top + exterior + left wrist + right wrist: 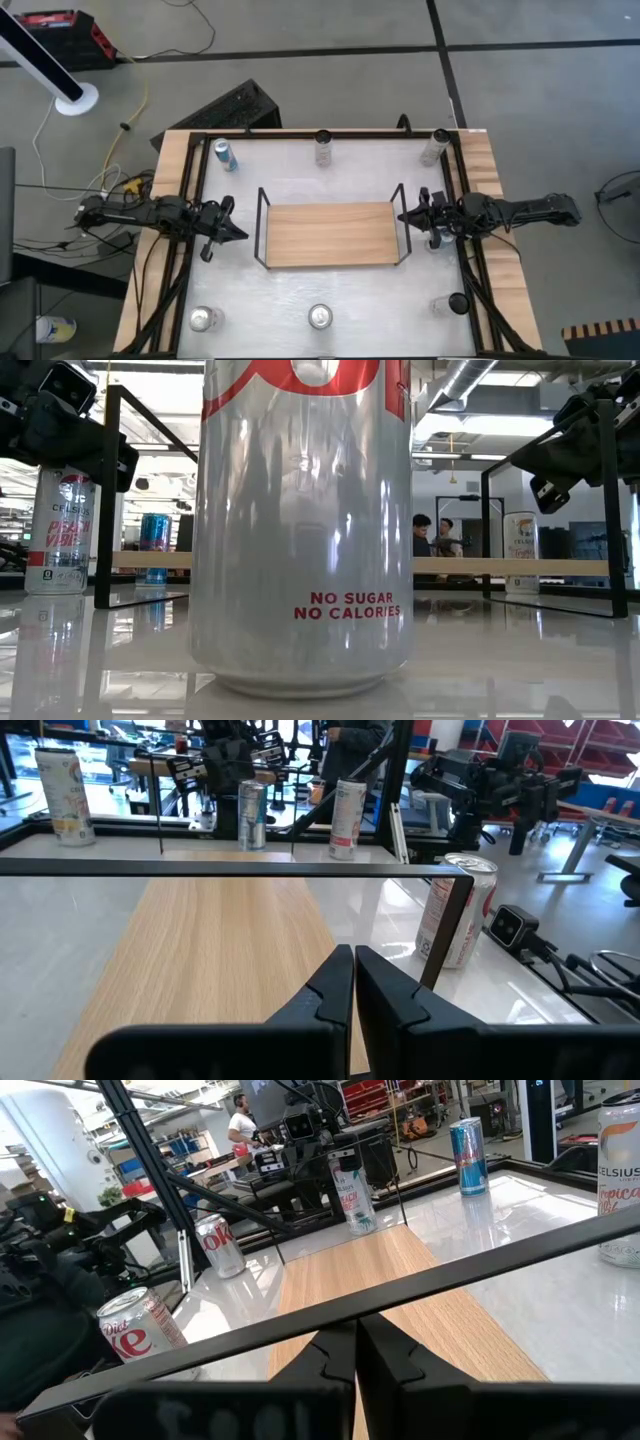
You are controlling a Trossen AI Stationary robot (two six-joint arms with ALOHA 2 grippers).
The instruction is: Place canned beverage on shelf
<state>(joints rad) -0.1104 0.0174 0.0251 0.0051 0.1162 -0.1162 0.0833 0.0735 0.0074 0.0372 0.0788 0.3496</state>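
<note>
**Both Arms Flank an Unloaded Wooden Shelf**

White tabletop [300, 295] with black rails carries the whole scene. Left gripper [236, 234], fingers pressed together and holding nothing, points at the left end rail of the low light-wood shelf in a thin black wire frame [330, 234]. Right gripper [404, 215], likewise pinched shut on nothing, faces the opposite rail. Cans stand apart from the shelf: a blue can [225, 154] at the far left corner, a pale tall can [323, 147] mid far edge, and a silver diet-soda can [320, 317] at the near edge, filling the low view.
</note>
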